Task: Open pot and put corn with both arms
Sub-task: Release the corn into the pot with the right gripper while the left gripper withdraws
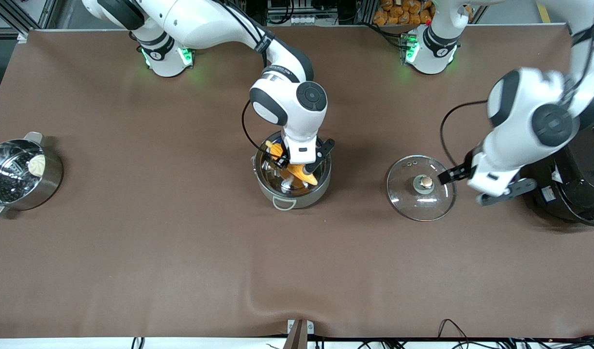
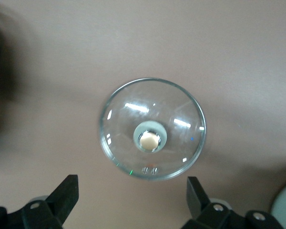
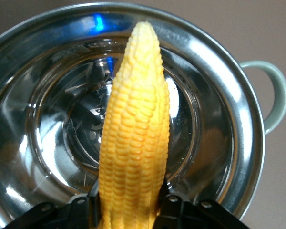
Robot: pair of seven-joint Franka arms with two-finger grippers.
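The shiny steel pot (image 1: 321, 190) stands open at the table's middle, a pale loop handle (image 1: 283, 203) on its nearer side. My right gripper (image 1: 297, 167) is over it, shut on the yellow-orange corn (image 1: 300, 173), which hangs tilted in the pot's mouth. In the right wrist view the corn (image 3: 136, 119) runs from the right gripper (image 3: 132, 202) over the pot's mirror-like inside (image 3: 219, 95). The glass lid (image 1: 406, 196) with its copper knob (image 1: 426, 182) lies on the table toward the left arm's end. My left gripper (image 1: 460, 189) is open and empty beside it; the left wrist view shows the lid (image 2: 176, 109) past the left gripper (image 2: 132, 195).
A steel pot with a perforated insert (image 1: 52, 182) and a white bun (image 1: 36, 165) stands at the right arm's end. A big black rice cooker (image 1: 578, 189) stands at the left arm's end, close to the left hand.
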